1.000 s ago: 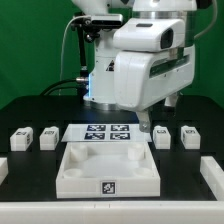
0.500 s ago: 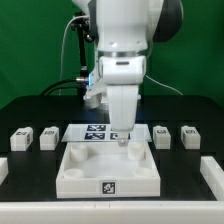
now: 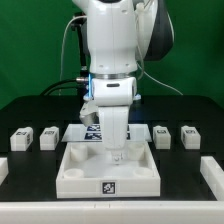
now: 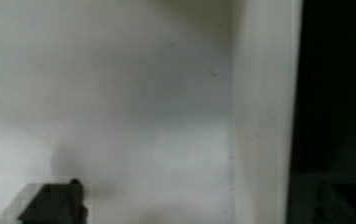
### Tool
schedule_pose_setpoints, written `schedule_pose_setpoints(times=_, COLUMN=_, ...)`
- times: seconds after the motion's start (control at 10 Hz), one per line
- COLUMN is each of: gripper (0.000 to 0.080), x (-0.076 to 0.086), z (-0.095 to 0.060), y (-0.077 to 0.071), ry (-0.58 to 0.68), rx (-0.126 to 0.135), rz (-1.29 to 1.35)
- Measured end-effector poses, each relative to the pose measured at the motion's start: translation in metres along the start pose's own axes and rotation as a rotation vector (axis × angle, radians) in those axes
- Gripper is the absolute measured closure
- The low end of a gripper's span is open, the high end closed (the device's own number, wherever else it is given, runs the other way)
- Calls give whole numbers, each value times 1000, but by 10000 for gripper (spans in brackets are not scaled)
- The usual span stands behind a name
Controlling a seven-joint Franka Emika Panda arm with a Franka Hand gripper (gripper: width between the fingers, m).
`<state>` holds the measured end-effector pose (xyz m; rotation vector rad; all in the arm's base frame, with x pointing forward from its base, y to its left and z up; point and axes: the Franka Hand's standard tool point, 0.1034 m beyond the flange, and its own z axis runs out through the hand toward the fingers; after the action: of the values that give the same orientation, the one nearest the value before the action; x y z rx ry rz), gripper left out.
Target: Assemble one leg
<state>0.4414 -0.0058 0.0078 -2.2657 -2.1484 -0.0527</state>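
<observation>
Four small white legs stand on the black table in the exterior view, two on its left point(image 3: 20, 138) point(image 3: 47, 137) and two on its right point(image 3: 162, 135) point(image 3: 189, 134). My gripper point(image 3: 118, 152) is far from all of them, lowered astride the back wall of the large white tray-like part point(image 3: 75, 175), close to its floor. In the wrist view I see only that blurred white floor, the tray's rim point(image 4: 264, 110) and two dark fingertips, one on either side of the rim. The jaws stand apart and hold nothing.
The marker board point(image 3: 92, 133) lies behind the tray, partly hidden by my arm. White parts show at the exterior view's left edge point(image 3: 3, 168) and right edge point(image 3: 212, 175). A green wall stands behind.
My arm has swung round to point straight down and dropped lower, from above the marker board to astride the tray's back wall. No parts have moved.
</observation>
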Motion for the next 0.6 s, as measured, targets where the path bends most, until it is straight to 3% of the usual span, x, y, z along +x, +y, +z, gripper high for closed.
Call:
schedule_pose_setpoints(times=0.2, gripper=374, x=0, z=0, y=0, ry=0, rx=1, rz=1)
schedule_pose_setpoints(times=0.3, gripper=374, x=-1, z=0, y=0, ry=0, rx=1, rz=1)
schedule_pose_setpoints(times=0.4, gripper=558, x=-1, z=0, y=0, ry=0, rx=1, rz=1)
schedule_pose_setpoints(times=0.5, gripper=692, x=-1, z=0, y=0, ry=0, rx=1, rz=1)
schedule_pose_setpoints(times=0.6, gripper=692, x=-1, z=0, y=0, ry=0, rx=1, rz=2)
